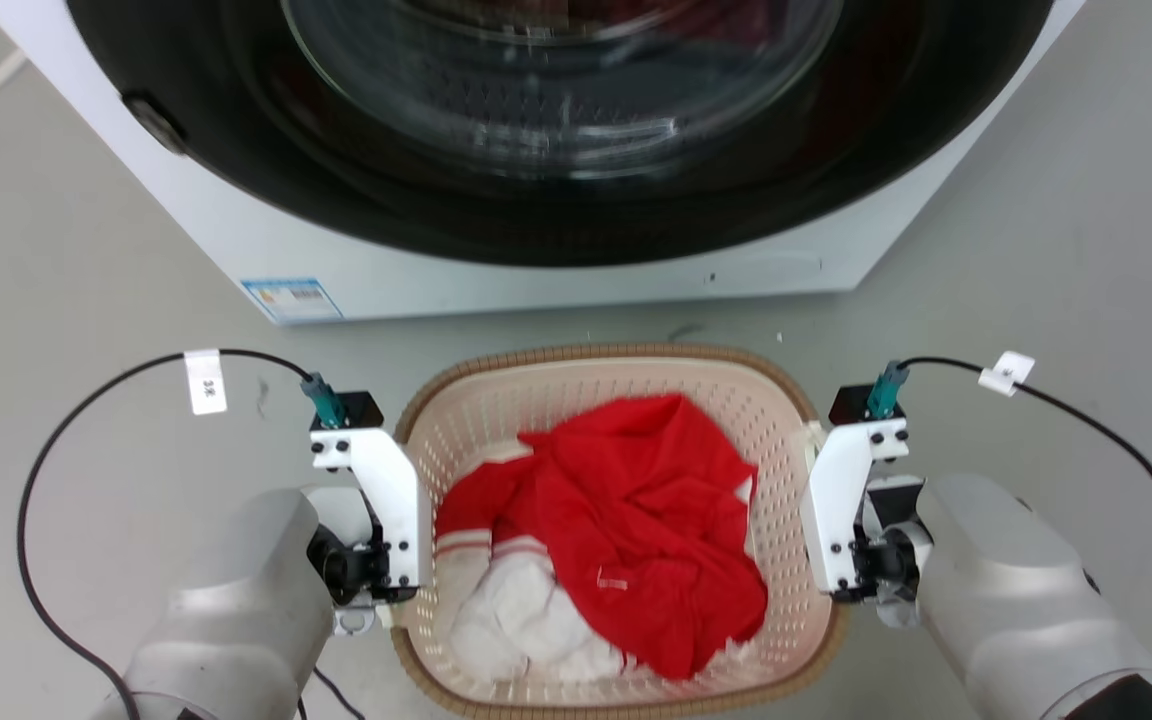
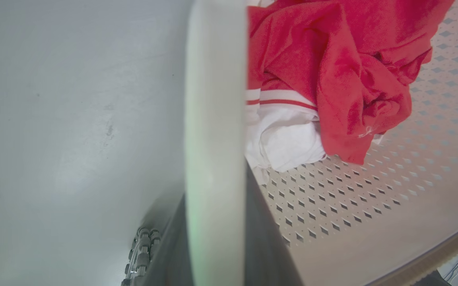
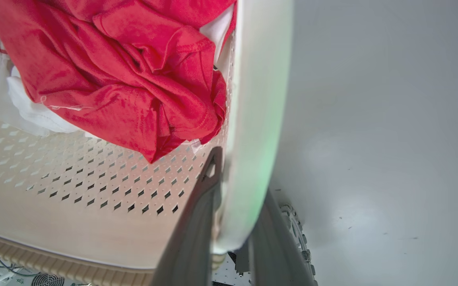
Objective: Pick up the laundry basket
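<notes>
- Held off the floor before the washer (image 1: pixel 536 285), the basket (image 1: pixel 616 358) hangs between my arms, with red clothes (image 1: pixel 636 520) heaped inside.
- My left gripper (image 2: pixel 217 186) looks clamped across the left handle (image 2: pixel 215 99), and my right gripper (image 3: pixel 243 174) across the right handle (image 3: pixel 262 99).
- I should raise both sides together, level and straight up, so neither handle slips and the load doesn't tip.

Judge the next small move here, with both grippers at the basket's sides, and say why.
Probably raise both arms straight up together, slowly and evenly. The left gripper has a white handle between its fingers with no gap showing, and the right gripper likewise grips the other handle. The laundry basket holds a red garment, so an uneven lift could tilt it.
</notes>
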Controlling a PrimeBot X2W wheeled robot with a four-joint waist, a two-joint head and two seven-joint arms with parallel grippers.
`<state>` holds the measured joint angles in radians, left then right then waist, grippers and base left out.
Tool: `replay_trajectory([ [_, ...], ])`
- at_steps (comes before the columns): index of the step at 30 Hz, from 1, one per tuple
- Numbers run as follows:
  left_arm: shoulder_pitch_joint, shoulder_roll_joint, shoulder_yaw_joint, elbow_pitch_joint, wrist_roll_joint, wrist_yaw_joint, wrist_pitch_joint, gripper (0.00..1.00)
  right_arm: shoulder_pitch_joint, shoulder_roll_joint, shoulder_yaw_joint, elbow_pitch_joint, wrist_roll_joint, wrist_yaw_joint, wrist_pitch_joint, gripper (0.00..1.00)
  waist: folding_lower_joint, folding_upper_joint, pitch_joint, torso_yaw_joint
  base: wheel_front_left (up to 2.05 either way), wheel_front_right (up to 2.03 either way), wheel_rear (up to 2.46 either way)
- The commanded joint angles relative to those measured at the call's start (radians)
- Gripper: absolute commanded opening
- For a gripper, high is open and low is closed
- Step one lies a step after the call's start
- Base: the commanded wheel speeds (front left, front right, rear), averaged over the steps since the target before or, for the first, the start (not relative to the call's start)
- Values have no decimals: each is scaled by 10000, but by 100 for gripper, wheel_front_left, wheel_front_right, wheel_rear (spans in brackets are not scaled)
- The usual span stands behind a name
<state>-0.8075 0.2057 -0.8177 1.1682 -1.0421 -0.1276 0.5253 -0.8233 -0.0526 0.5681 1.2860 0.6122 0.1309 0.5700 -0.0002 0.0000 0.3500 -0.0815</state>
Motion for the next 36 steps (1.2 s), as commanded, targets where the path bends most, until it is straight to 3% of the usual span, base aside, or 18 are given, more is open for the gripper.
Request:
replay_trajectory([
  [1, 110, -168, -55, -72, -144, -51, 187, 0, 245, 44, 58, 9, 36, -3, 235, 0, 2, 0, -669, 84, 0, 0, 0],
  [25, 1301, -626, -580, 259, -924, -85, 1621, 0, 1508, -43, -579, 1, -312, -3, 2302, 0, 2, 0, -3800, 288, 0, 0, 0],
  [36, 1676, -763, -686, 277, -1134, -86, 1771, 0, 1842, 7, -927, 6, -743, -3, 2649, 0, 2, 0, -4340, 391, 0, 0, 0],
])
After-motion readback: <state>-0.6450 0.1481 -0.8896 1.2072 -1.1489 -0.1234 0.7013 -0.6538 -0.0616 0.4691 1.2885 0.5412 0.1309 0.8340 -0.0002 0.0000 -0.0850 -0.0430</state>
